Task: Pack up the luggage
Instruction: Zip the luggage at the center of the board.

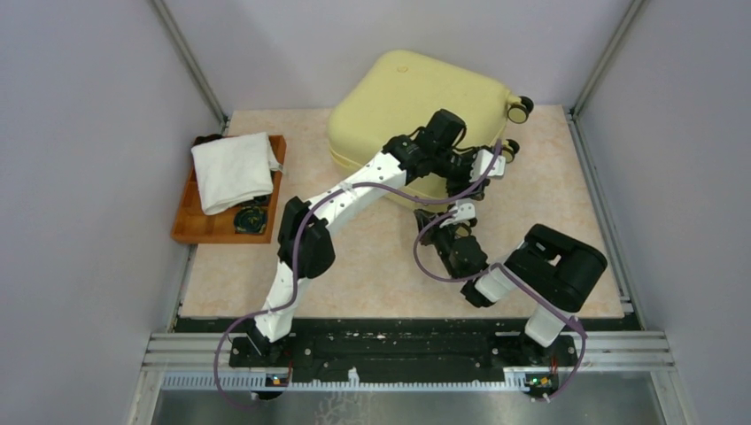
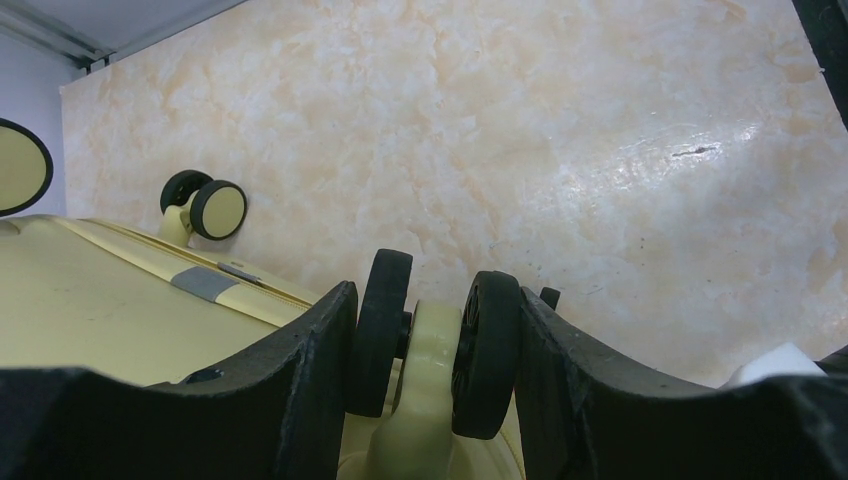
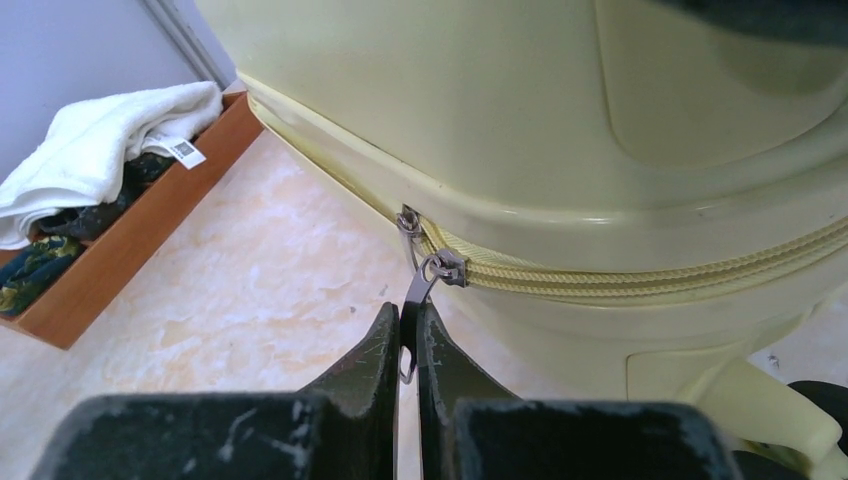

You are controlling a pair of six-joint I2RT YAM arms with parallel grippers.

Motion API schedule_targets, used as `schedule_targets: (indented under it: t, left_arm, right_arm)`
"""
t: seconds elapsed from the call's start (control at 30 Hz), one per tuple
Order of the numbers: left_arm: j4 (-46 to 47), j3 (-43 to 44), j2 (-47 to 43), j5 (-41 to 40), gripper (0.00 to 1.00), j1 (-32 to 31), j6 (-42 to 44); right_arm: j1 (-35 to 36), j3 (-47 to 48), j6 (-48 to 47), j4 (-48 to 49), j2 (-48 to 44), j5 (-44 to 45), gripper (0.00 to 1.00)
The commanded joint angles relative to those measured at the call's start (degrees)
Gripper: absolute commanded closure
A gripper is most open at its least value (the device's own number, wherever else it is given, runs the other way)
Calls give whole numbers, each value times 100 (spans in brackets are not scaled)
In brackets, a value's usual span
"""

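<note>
The luggage (image 1: 416, 97), a pale yellow hard-shell suitcase, lies with its lid down at the back of the table. My left gripper (image 1: 485, 165) reaches over its near right corner. In the left wrist view the left gripper (image 2: 435, 300) is shut on a black twin wheel (image 2: 487, 350) of the luggage (image 2: 90, 310), one finger against each side. My right gripper (image 1: 460, 215) is at the front edge of the case. In the right wrist view the right gripper (image 3: 412, 312) is shut on the metal zipper pull (image 3: 421, 284) of the luggage (image 3: 480, 110).
A wooden tray (image 1: 190, 226) stands at the left with a folded white towel (image 1: 232, 168) and dark items (image 1: 251, 219) in it. The tray (image 3: 120, 260) and towel (image 3: 100, 140) also show in the right wrist view. Grey walls close in on both sides.
</note>
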Motion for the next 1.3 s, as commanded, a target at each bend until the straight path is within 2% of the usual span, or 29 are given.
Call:
schedule_targets:
  t: [0.0,0.07,0.13,0.23,0.27,0.33,0.4,0.5,0.63,0.77,0.93,0.97,1.0,1.03,1.07,1.17,1.27]
  left_arm:
    - [1599,-49,-242,-1296,100,558,-1156]
    - [1502,-346,-483,-1240,100,558,-1248]
    - [1388,-785,-800,-1161,100,571,-1255]
    - [1442,-1765,-1410,-1099,100,628,-1163]
    - [1425,-2071,-1614,-1062,100,667,-1116]
    - [1336,-2590,-1942,-1061,100,752,-1067]
    - [1108,-2981,-2213,-1050,100,865,-933]
    - [774,-3547,-2655,-1088,100,1022,-678]
    - [98,-4199,-3239,-1041,100,1182,-268]
    - [-851,-4900,-3857,-722,100,1189,281]
    - [-2198,-5565,-4507,-147,100,1189,1180]
    - [-2401,-5606,-4580,-107,91,1191,1298]
    - [-2538,-5603,-4659,-105,63,1196,1299]
    - [-2593,-5591,-4772,-75,19,1238,1279]
    - [-2590,-5551,-4900,16,3,1320,1250]
    - [-2266,-5266,-5291,200,1,1701,852]
    - [-2235,-4502,-5368,289,1,2276,491]
  right_arm:
    - [400,593,-58,34,193,-1651,100]
    - [401,538,-81,33,150,-1610,88]
    - [401,352,-86,-42,-88,-1595,81]
    - [402,-192,68,-479,-857,-1433,68]
    - [401,-382,148,-709,-1221,-1407,60]
    - [400,-636,282,-1740,-2148,-1269,49]
    - [401,-628,365,-3329,-3189,-1045,44]
    - [384,-683,518,-5028,-4619,-612,38]
    - [137,-604,776,-6247,-5517,-159,32]
    - [-865,-119,697,-6491,-5479,-544,31]
    - [-2982,1285,698,-6472,-4448,-1709,31]
    - [-3230,1583,682,-6457,-4189,-1903,31]
    - [-3416,1928,634,-6474,-3900,-2000,31]
    - [-3557,2236,600,-6465,-3642,-2120,31]
    - [-3679,2491,555,-6381,-3411,-2208,31]
    - [-3884,3250,556,-6133,-2458,-2401,31]
    - [-3952,4311,505,-6372,-1345,-2611,31]
